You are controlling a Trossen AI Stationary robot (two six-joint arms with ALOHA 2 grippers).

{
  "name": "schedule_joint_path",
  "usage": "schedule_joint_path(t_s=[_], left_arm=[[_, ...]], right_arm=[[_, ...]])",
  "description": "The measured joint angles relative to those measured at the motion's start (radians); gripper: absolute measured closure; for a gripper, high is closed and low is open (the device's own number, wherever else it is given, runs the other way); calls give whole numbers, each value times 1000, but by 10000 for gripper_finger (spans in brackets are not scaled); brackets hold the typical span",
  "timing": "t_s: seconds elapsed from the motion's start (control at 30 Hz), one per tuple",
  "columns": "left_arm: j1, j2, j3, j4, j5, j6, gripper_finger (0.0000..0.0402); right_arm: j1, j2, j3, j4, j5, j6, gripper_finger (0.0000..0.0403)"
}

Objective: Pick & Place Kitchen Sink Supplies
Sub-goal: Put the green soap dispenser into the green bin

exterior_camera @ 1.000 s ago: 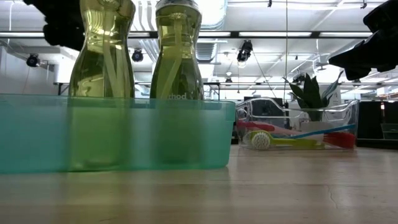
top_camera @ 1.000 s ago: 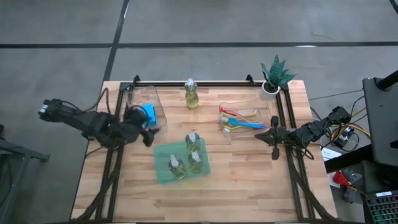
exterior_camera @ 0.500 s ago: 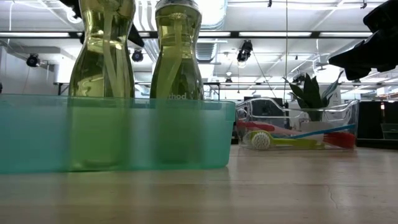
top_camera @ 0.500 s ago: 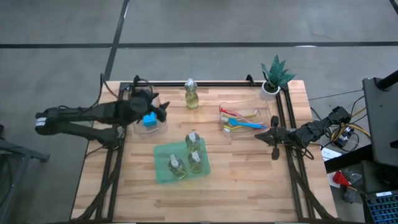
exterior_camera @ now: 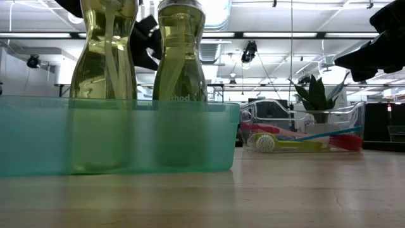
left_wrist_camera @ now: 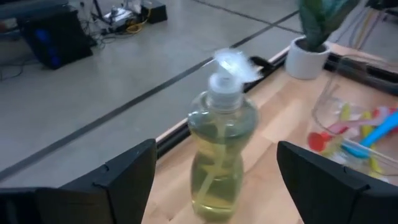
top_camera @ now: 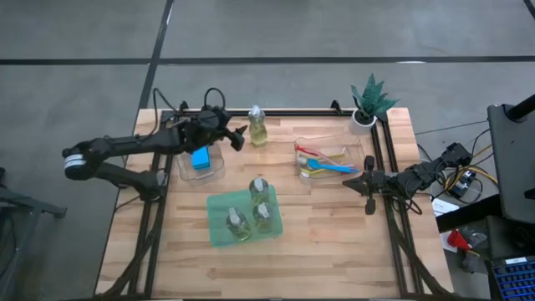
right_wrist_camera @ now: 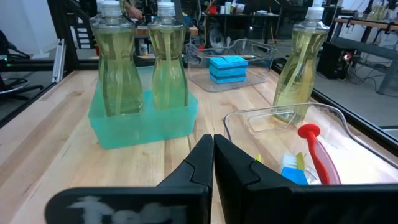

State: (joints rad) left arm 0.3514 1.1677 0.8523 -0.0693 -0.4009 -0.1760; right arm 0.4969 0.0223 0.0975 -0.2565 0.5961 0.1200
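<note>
From above, the left gripper (top_camera: 236, 137) reaches across the far side of the desk (top_camera: 334, 242) with its fingers spread wide and empty, pointed at the lone bottle (top_camera: 257, 127) that stands upright by the back rail; this looks like a line-up for a grasp, since three other bottles (top_camera: 251, 211) already stand in the teal tray (top_camera: 219, 237) nearer the front. Blue sponges (top_camera: 200, 158) lie stacked in the left clear bin (top_camera: 216, 171), and the brushes (top_camera: 322, 162) lie in the right clear bin (top_camera: 355, 144), so each kind appears to have its own container. The right gripper (top_camera: 366, 181) waits at the desk's right edge, fingers shut on nothing. At desk height, two of the tray's bottles (exterior_camera: 180, 50) rise above the teal wall (exterior_camera: 120, 136), with the brushes (exterior_camera: 297, 140) lying flat in their bin behind. The left wrist camera frames the lone bottle (left_wrist_camera: 219, 155) between the two open fingers (left_wrist_camera: 118, 177), not yet touched, the potted plant (left_wrist_camera: 311, 37) beyond it. The right wrist camera shows its closed fingers (right_wrist_camera: 208, 155) aimed over the brush bin (right_wrist_camera: 280, 118) toward the tray (right_wrist_camera: 143, 124) and sponges (right_wrist_camera: 227, 67).
</note>
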Motion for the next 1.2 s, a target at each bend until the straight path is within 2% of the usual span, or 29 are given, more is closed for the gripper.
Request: schedule_joint_path(t_s=[0.23, 0.6, 0.87, 1.2], left_arm=[[42, 117, 29, 104, 90, 51, 78], [80, 276, 113, 122, 93, 72, 78], [93, 341, 143, 124, 103, 72, 78], [107, 386, 144, 210, 132, 72, 80]], right_arm=[[0, 0, 0, 0, 0, 0, 394], [0, 0, 0, 0, 0, 0, 394], [0, 0, 0, 0, 0, 0, 394], [0, 0, 0, 0, 0, 0, 394]])
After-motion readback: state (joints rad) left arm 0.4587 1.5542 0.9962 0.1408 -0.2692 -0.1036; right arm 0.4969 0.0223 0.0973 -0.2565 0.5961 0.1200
